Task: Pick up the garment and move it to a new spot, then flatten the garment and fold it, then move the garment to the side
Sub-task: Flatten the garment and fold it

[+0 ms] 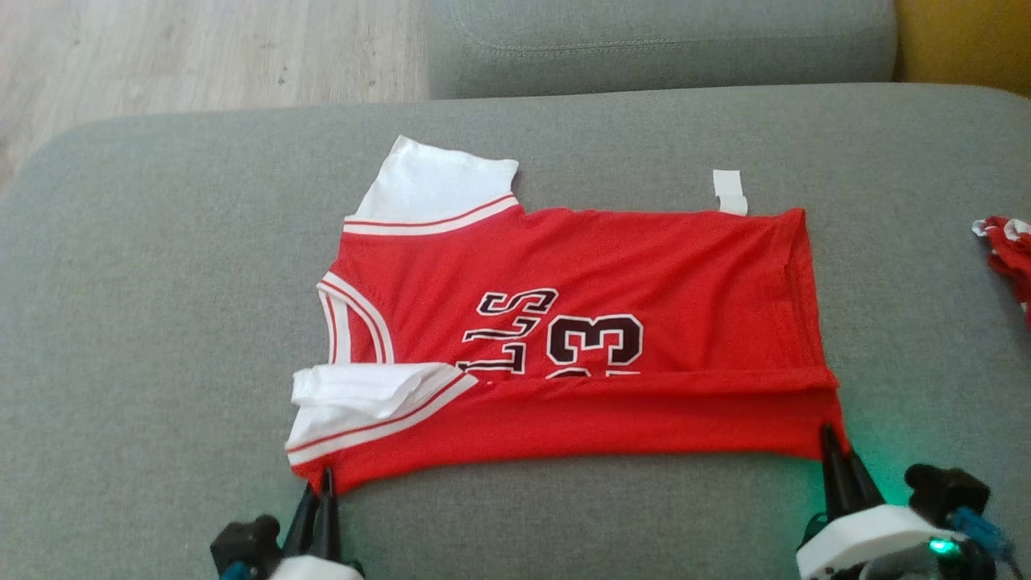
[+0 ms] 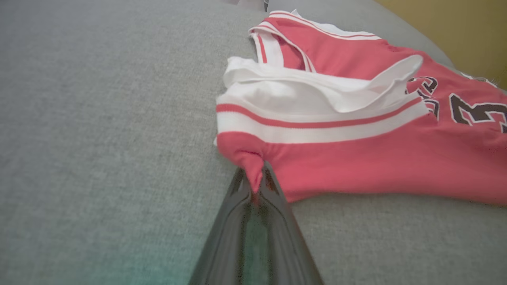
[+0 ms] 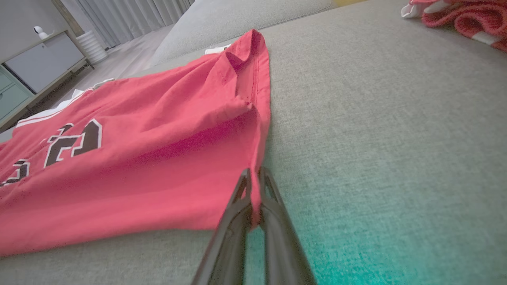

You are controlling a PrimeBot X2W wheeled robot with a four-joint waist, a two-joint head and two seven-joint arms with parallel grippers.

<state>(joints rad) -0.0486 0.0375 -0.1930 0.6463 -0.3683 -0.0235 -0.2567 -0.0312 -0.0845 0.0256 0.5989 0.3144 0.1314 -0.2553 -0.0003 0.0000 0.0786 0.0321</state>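
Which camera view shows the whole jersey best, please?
The head view: the jersey lies whole, near edge folded over. The left wrist view gives its sleeve corner, the right wrist view its hem corner.

A wide grey upholstered seat (image 1: 161, 282) spreads across the head view. Behind it lies a second grey cushion (image 1: 660, 48) with a stitched seam, and pale wooden floor (image 1: 201, 56) runs to its left. A yellow surface (image 1: 966, 40) shows at the far right corner. A small bunched red cloth with white stripes (image 1: 1007, 250) rests near the seat's right edge. The right wrist view catches grey curtains (image 3: 130, 16), a low grey cabinet (image 3: 43, 59) and a white ribbed cylinder (image 3: 92, 46) beside it.
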